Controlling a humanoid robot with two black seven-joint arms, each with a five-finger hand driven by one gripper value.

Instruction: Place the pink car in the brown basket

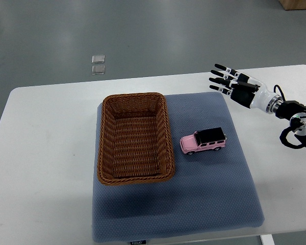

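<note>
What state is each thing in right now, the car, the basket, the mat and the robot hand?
Car: upright on its wheels on the mat, right of the basket, not held.
Basket: upright on the mat, empty.
Mat: flat on the table.
Right robot hand: open, fingers spread, apart from the car, holding nothing.

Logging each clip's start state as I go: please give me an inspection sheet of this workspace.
Surface: white table with a blue mat on it.
Job's things: pink car upright on the mat, right of the basket, apart from it; nothing in the basket.
Clutter: nothing seen on the table.
Hands: right hand open, fingers spread, above the table's far right, holding nothing; left not in view.
Cables: black cable at the right wrist.
Surroundings: grey floor; two small clear squares on it beyond the table.
</note>
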